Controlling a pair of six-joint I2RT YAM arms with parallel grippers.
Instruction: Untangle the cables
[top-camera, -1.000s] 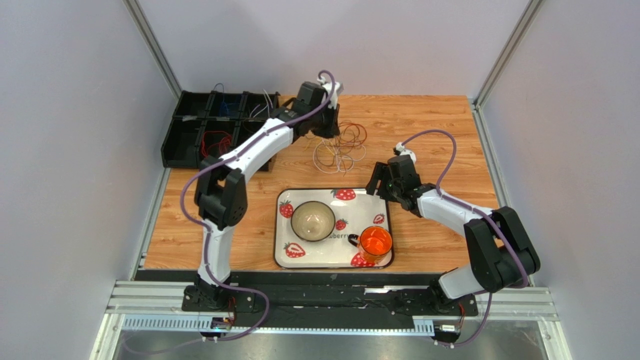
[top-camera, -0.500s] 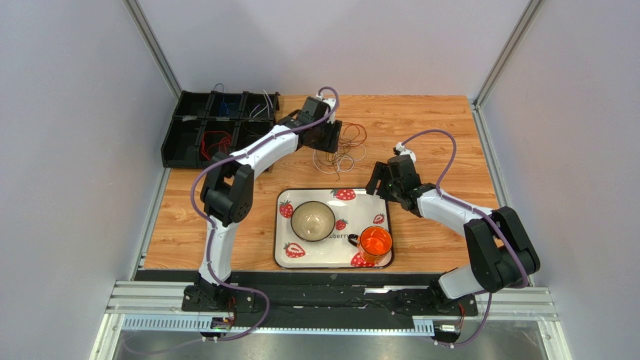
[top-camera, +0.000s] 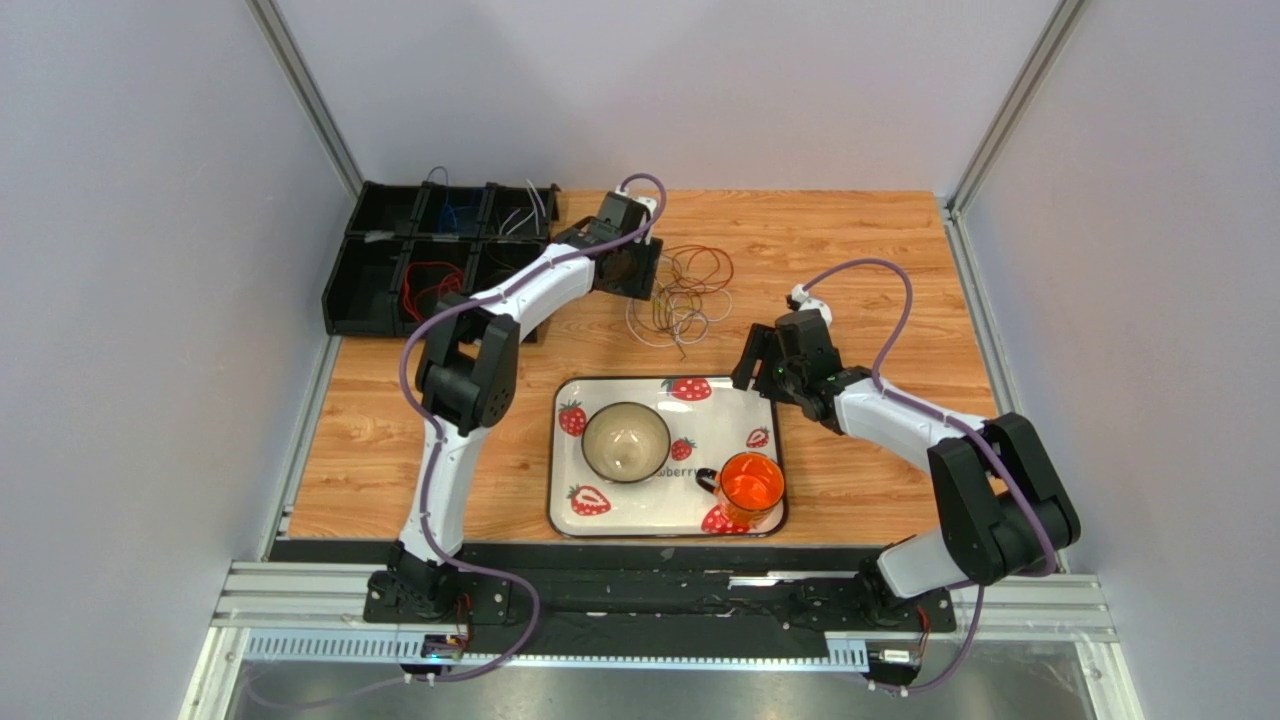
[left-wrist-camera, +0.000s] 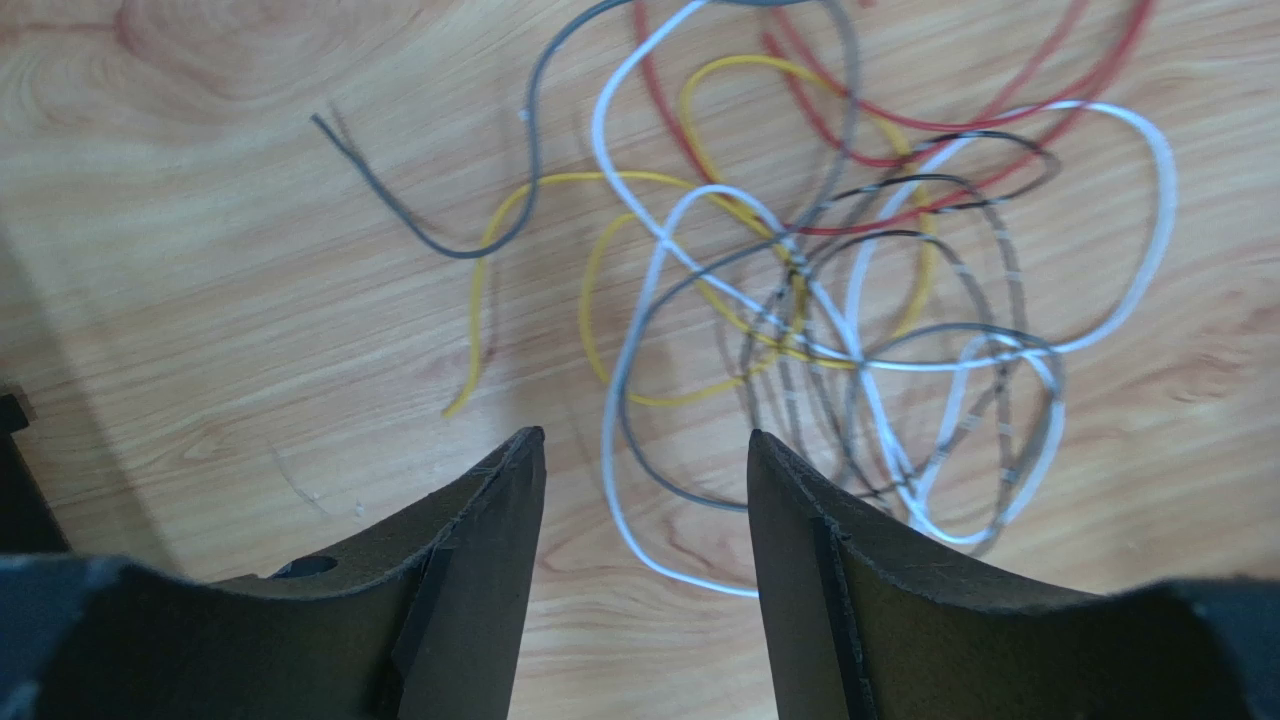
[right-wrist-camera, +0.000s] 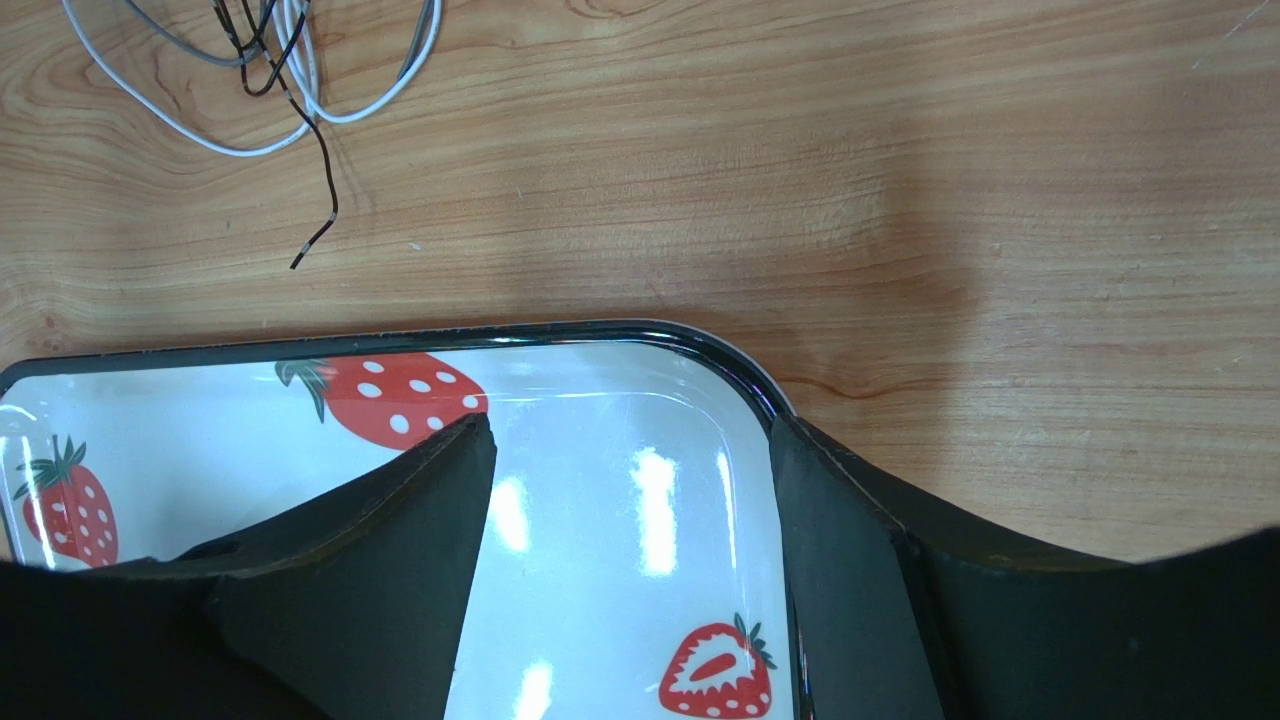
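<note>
Wooden worktop (top-camera: 902, 255), grey walls all round, and both arms are reaching out over it. Nearest the arm bases sits the strawberry-print tray (top-camera: 639, 507), carrying a beige bowl (top-camera: 627, 441) and an orange cup (top-camera: 750, 486). Just past that, the right pincer (right-wrist-camera: 631, 423) hangs over the tray's far right corner, fingers spread wide, nothing between them. Further out lie the cables (top-camera: 684, 297), a loose tangle of red, yellow, white, grey and dark loops flat on the wood, apart from the tray. The left pincer (left-wrist-camera: 643, 438) is right at the tangle's left edge, its fingers parted and gripping nothing; a white loop runs across the wood in the gap between them. Far left, at the back, a black compartment bin (top-camera: 343, 285) holds a few more thin wires.
</note>
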